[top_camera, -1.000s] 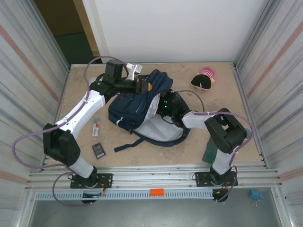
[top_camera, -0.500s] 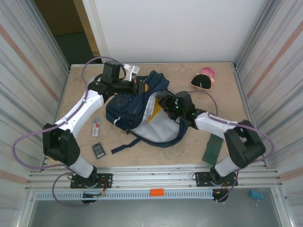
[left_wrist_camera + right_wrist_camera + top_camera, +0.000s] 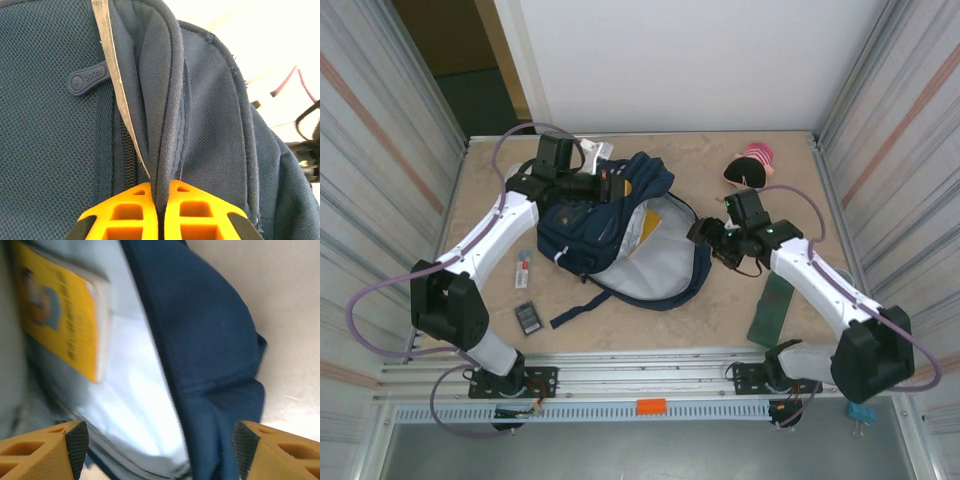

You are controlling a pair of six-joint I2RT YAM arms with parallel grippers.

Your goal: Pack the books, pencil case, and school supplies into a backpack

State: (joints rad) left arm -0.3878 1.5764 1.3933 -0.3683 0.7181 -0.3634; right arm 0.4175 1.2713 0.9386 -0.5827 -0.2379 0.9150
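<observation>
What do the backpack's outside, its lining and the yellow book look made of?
The backpack outside looks like matte navy woven synthetic fabric; a fine grid weave shows. Its lining seems a smooth, pale, slightly shiny cloth. The yellow book likely has a paper or card cover: flat, printed, though blurred.

Tabletop (image 3: 700,160): tan, stone-patterned, matte, bounded by a thin metal edge. Back wall (image 3: 690,60): plain white panel, clean. Left side wall (image 3: 380,150) and right side wall (image 3: 900,130): ribbed pale metal sheeting with faint reddish stripes, rising on both sides of the table. Opening (image 3: 460,60) at the far left corner: brown panel and dark green floor beyond. Near edge: aluminium rails (image 3: 650,372), then a grey lower surface (image 3: 670,450). Light even and diffuse, shadows soft
</observation>
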